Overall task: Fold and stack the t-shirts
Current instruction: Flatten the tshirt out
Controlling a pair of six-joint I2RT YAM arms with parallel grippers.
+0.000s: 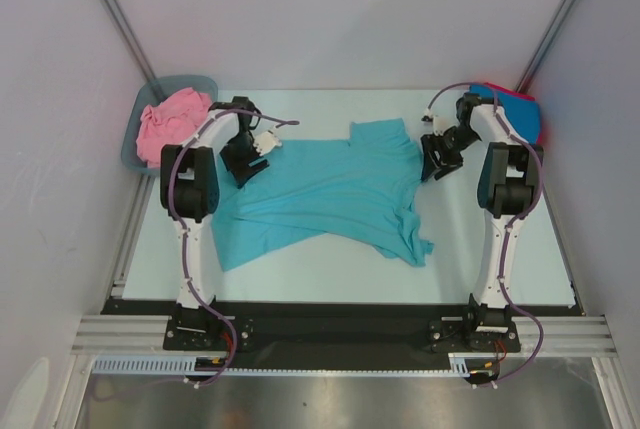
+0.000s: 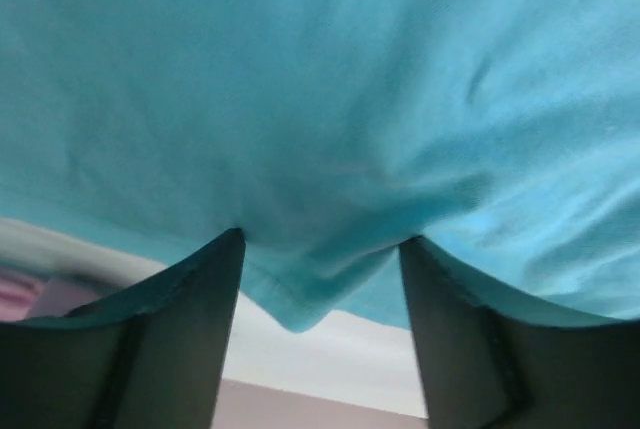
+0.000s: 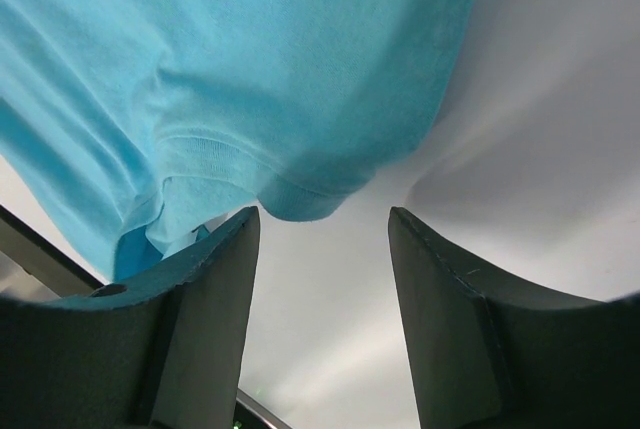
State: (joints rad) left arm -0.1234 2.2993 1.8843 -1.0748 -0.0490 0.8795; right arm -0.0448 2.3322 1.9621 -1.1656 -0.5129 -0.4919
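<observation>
Teal shirt [image 1: 330,194] sprawled mid-counter [image 1: 500,259]; left tool [image 1: 243,164] gaping over cloth toward the left edge, right tool [image 1: 438,161] gaping toward the right edge.

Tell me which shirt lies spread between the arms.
The teal t-shirt, spread out in the middle. The pink t-shirt is bunched in the tub far left; the blue t-shirt and red t-shirt are piled far right.
</observation>
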